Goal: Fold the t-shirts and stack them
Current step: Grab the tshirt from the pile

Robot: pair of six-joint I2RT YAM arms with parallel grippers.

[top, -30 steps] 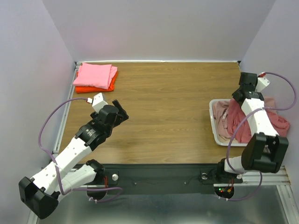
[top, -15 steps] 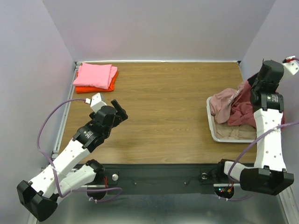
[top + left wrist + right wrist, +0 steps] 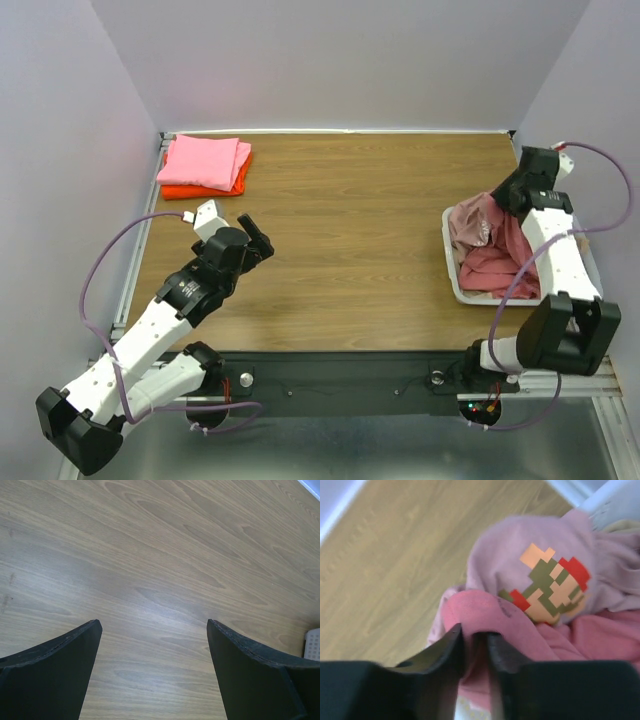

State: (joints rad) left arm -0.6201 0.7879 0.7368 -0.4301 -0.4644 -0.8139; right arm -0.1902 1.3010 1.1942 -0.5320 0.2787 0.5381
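Note:
My right gripper is opening on a fold of the dusty rose-red t-shirt over the white basket. The rose-red shirt drapes down into the basket. The pale pink t-shirt with the pixel-character print lies bunched just beyond my fingers, also seen from the top. A folded light pink t-shirt lies on a folded bright orange t-shirt at the far left corner. My left gripper is open and empty above bare wood. The beige shirt is hidden.
The wooden table is walled on three sides by pale lavender panels. A white rail runs along the far edge. The basket's corner shows at the right edge of the left wrist view.
My right arm first rose with the rose-red shirt, lifting cloth out of the basket, then came back down and left. The shirts shifted in the basket. The left arm barely moved.

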